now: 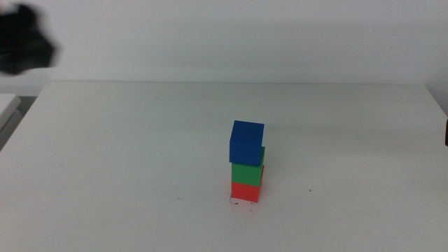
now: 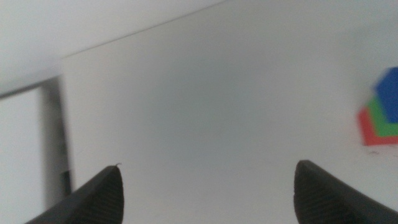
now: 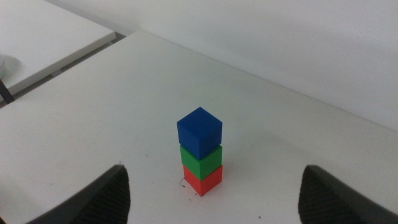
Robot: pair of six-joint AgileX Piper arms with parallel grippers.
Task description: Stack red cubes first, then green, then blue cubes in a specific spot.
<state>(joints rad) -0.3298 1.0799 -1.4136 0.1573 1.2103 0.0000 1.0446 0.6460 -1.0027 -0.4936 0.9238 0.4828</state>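
Observation:
A three-cube stack stands in the middle of the table: the red cube (image 1: 246,190) at the bottom, the green cube (image 1: 248,172) on it, and the blue cube (image 1: 246,142) on top, turned slightly off square. Faint black marks of the specific spot (image 1: 241,203) show at the red cube's base. Nothing touches the stack. My left gripper (image 2: 205,186) is open and empty, far from the stack, which sits at the edge of its view with its blue cube (image 2: 390,93). My right gripper (image 3: 214,169) is open and empty, held back from and above the stack's blue cube (image 3: 199,132).
The left arm (image 1: 24,38) shows as a dark blur at the far left. A sliver of the right arm (image 1: 446,133) is at the right edge. A tiny dark speck (image 1: 310,190) lies right of the stack. A second white surface (image 3: 50,37) adjoins the table.

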